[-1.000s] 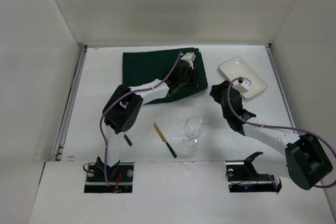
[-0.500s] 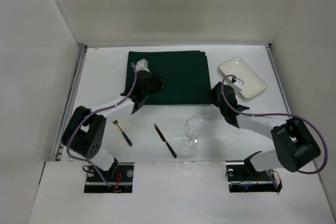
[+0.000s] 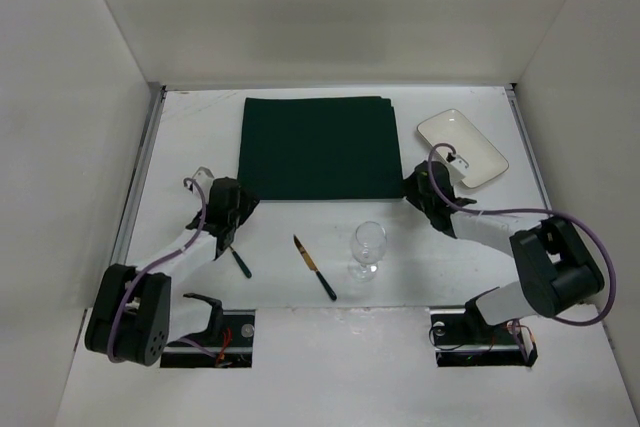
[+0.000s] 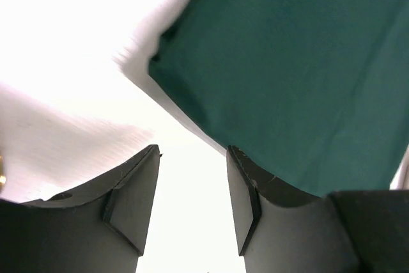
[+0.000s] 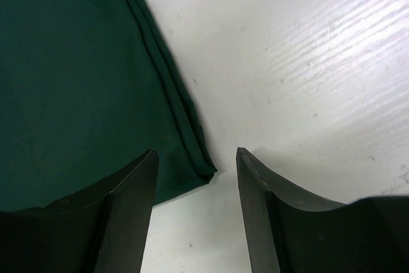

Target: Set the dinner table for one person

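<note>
We log:
- dinner table [image 3: 190, 127]: flat matte white top, rectangular, thin metal rails down left and right sides. Extends under and all round green mat. Which side is longer we cannot tell.
- green mat [image 3: 318, 147]: dark cloth, rectangular, layered folded edge, long axis left-right.
- left gripper [image 4: 192, 150]: off mat's near-left corner, fingers apart, nothing held.
- right gripper [image 5: 195, 153]: over mat's near-right corner, about half open, empty.
- Right of mat: white rectangular dish [image 3: 462, 147].
- Nearer than mat: clear stemmed glass [image 3: 367, 247], upright; knife [image 3: 314, 267], lying diagonal.

The left arm [image 3: 168, 252] and right arm [image 3: 490, 234] had white links joined by bulky black housings, each trailing a purple cable [image 3: 545, 213]. Their fingers [image 4: 131, 212] were matte black wedges.
</note>
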`<state>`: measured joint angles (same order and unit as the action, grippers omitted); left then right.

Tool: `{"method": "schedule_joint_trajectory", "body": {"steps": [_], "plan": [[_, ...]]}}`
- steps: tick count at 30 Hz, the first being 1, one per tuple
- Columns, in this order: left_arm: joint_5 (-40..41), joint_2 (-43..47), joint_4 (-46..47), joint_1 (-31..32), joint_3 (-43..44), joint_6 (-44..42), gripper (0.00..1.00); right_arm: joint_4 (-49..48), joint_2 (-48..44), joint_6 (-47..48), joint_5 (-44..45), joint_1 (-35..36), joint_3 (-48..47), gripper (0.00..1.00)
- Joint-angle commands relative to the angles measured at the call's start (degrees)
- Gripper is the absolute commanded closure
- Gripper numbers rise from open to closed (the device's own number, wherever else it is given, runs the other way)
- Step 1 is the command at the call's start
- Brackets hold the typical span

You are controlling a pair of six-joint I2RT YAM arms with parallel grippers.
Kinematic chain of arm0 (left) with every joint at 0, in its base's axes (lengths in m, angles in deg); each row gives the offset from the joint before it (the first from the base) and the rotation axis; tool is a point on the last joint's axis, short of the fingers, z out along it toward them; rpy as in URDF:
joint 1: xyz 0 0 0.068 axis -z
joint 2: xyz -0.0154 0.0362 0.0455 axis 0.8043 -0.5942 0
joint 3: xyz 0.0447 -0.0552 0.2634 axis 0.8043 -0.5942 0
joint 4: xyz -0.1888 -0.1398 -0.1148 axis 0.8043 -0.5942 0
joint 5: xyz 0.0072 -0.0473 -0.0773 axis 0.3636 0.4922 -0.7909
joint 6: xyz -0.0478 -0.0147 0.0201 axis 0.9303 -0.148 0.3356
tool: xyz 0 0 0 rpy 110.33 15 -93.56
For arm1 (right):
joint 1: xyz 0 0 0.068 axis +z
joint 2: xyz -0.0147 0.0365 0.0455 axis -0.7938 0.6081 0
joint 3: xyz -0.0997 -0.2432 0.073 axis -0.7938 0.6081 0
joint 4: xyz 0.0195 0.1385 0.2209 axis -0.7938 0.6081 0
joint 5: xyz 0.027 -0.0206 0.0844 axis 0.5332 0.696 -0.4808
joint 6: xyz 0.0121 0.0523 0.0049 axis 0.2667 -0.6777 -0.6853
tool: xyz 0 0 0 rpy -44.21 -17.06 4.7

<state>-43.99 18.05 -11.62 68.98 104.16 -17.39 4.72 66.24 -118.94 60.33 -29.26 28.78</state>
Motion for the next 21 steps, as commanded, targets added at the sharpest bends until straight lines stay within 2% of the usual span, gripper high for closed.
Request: {"method": "schedule_joint_trajectory", "body": {"steps": [1,9,21], "plan": [[1.5,-0.1,0.3,-1.5,-0.5,0.0,0.56,-0.3,0.8,-1.7,-2.4,-0.1,-0.3,0.42],[1.6,-6.7,3.8,-2.9,0.7,-1.0,0.56,-1.0,1.9,-2.9,-5.9,-1.2,-0.3,0.42],[2.4,-10.0,8.3,-5.8,1.4,-0.9,0.57,-4.5,5.3,-3.4,-9.9,-1.5,-1.2,0.57]]}}
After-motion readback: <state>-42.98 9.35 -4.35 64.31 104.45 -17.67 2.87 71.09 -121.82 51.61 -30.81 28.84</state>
